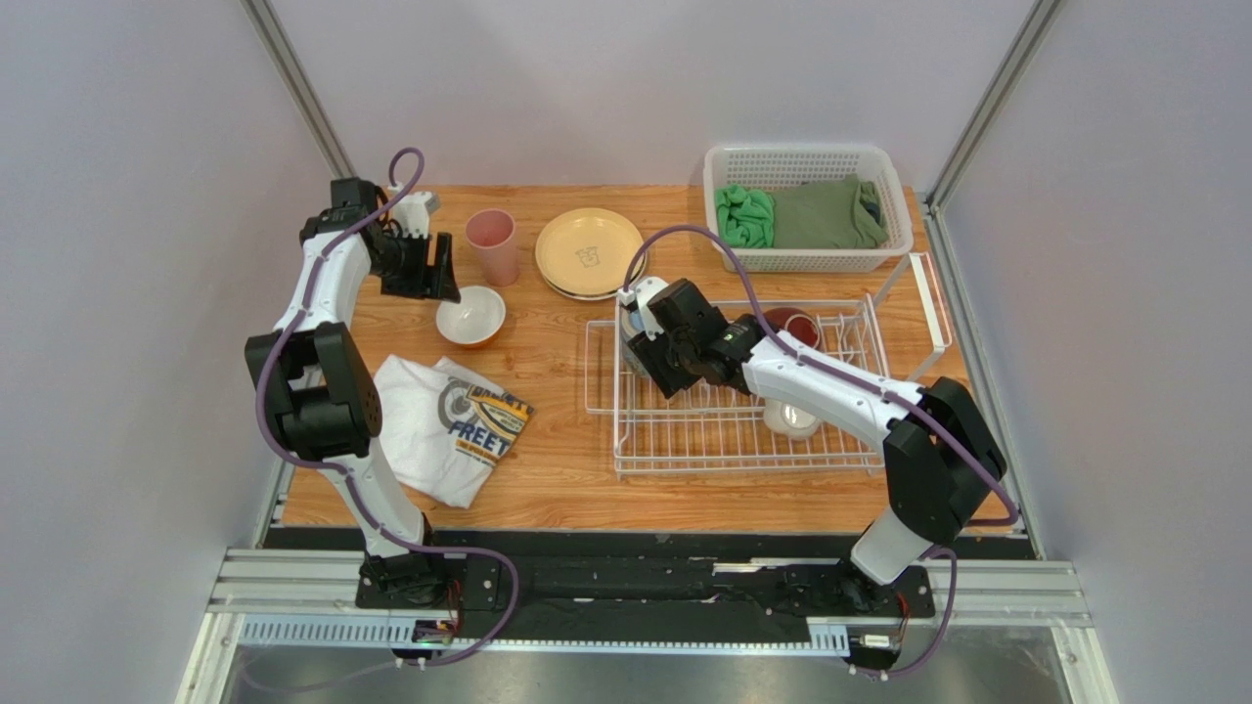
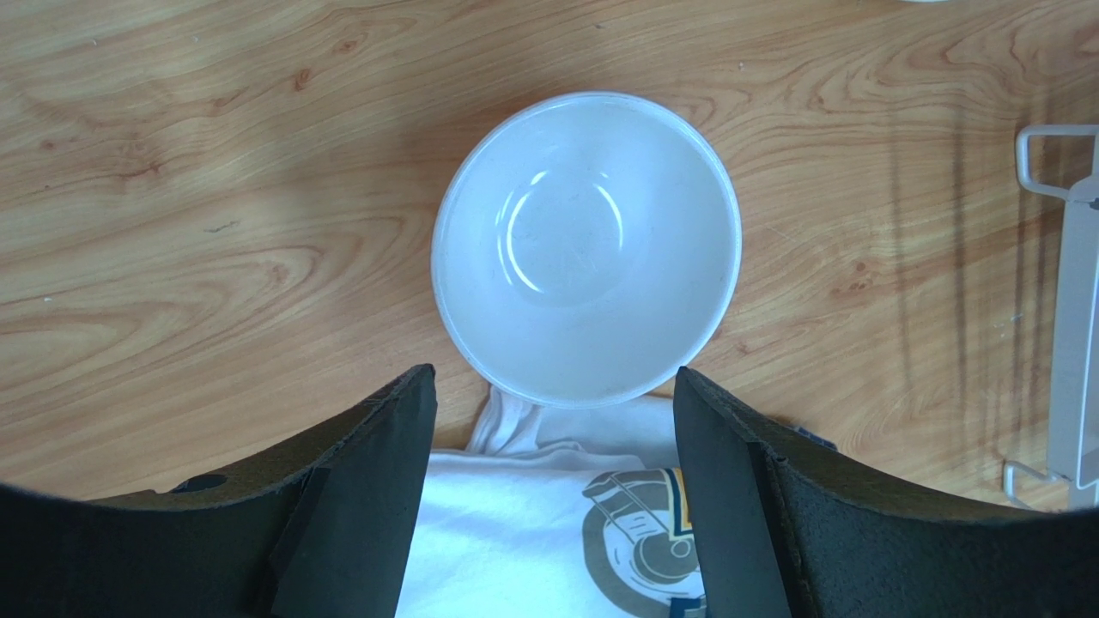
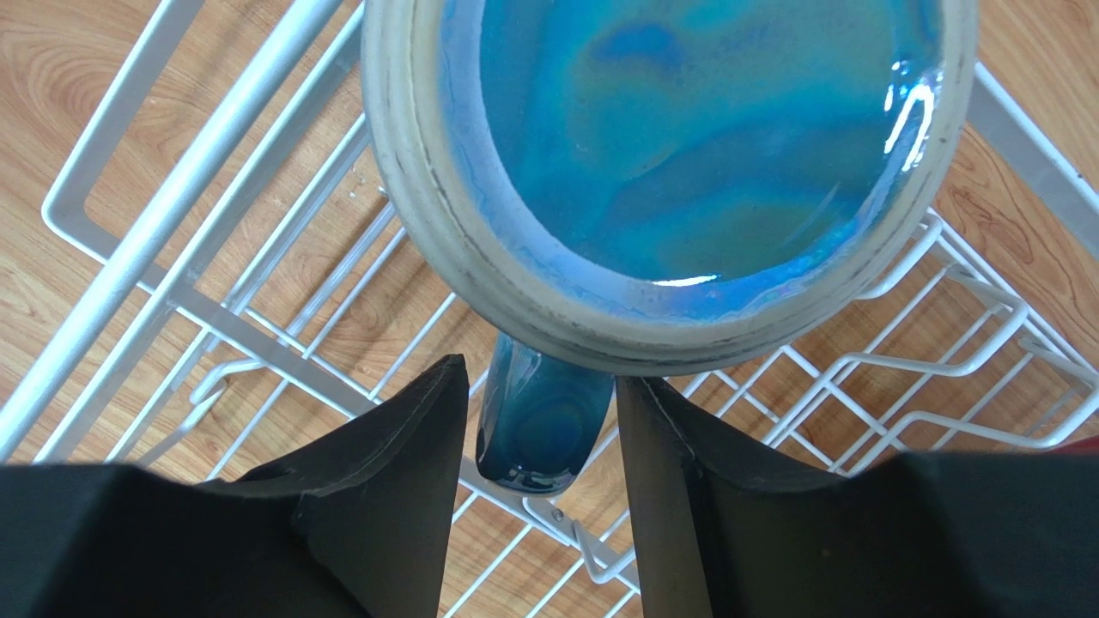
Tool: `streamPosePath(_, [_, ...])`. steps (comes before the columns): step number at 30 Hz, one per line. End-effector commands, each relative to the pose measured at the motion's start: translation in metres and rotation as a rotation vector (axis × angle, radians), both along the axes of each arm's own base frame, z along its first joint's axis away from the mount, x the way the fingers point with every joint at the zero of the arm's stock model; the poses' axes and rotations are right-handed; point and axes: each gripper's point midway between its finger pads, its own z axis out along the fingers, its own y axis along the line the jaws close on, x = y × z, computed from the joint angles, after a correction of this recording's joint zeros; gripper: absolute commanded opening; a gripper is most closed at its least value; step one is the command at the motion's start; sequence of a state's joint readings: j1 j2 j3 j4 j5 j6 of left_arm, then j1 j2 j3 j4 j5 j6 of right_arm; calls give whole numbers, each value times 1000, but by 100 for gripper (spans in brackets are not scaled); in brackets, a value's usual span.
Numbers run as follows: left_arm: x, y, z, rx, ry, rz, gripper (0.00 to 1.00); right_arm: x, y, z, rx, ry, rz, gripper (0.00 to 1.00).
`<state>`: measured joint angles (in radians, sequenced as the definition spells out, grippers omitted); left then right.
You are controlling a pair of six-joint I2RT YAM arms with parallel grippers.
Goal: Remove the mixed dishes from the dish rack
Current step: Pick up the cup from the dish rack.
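Blue glaze fills my right wrist view: the light-blue mug (image 3: 697, 129) sits in the dish rack (image 3: 181, 213), its base turned toward the lens. My right claw (image 3: 542, 374) has one finger (image 3: 400, 477) on either side of the mug's handle (image 3: 542, 425). The handle nearly fills the gap between them, and I cannot tell whether the pads press on it or merely flank it. Little of this shows from overhead, where my right wrist covers most of the mug, over the left half of the rack.

My left claw (image 2: 552, 374) hangs spread wide with nothing in it, above the small white bowl (image 2: 587, 245). The bowl stands upright on the wooden table (image 2: 194, 193), and in the left wrist view its near rim overlaps the edge of the printed white T-shirt (image 2: 568, 515).

Only the overhead camera shows the rest. The pink cup (image 1: 491, 245) stands upright just behind the bowl. The tan plates (image 1: 588, 251) are stacked on the table beside the cup, between it and the rack's far left corner. The dark red bowl (image 1: 794, 326) is inside the rack at its far side. A pale round dish (image 1: 794, 421) sits in the rack, half hidden under my right forearm, and I cannot name it. Beyond the rack, at the table's far right corner, a white plastic basket (image 1: 806, 154) holds green cloths (image 1: 808, 213).
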<state>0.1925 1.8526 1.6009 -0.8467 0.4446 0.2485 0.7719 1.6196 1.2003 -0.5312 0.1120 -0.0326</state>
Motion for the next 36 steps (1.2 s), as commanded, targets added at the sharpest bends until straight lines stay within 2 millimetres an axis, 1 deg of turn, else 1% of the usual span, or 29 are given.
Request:
streamPosePath(1, [1, 0, 25, 0, -81, -10, 76, 7, 6, 7, 43, -51, 5, 49])
streamPosePath(8, [1, -2, 25, -15, -80, -10, 76, 7, 3, -2, 38, -57, -14, 47])
streamPosePath(20, [2, -1, 24, -9, -81, -11, 76, 11, 6, -3, 43, -70, -13, 44])
streamPosePath(28, [2, -1, 21, -10, -75, -11, 76, 10, 7, -8, 37, -55, -13, 38])
streamPosePath(31, [2, -1, 21, -8, -76, -14, 76, 10, 5, -7, 39, -56, -16, 35])
streamPosePath(36, [2, -2, 19, -14, -73, -13, 76, 8, 5, 0, 47, -61, -15, 27])
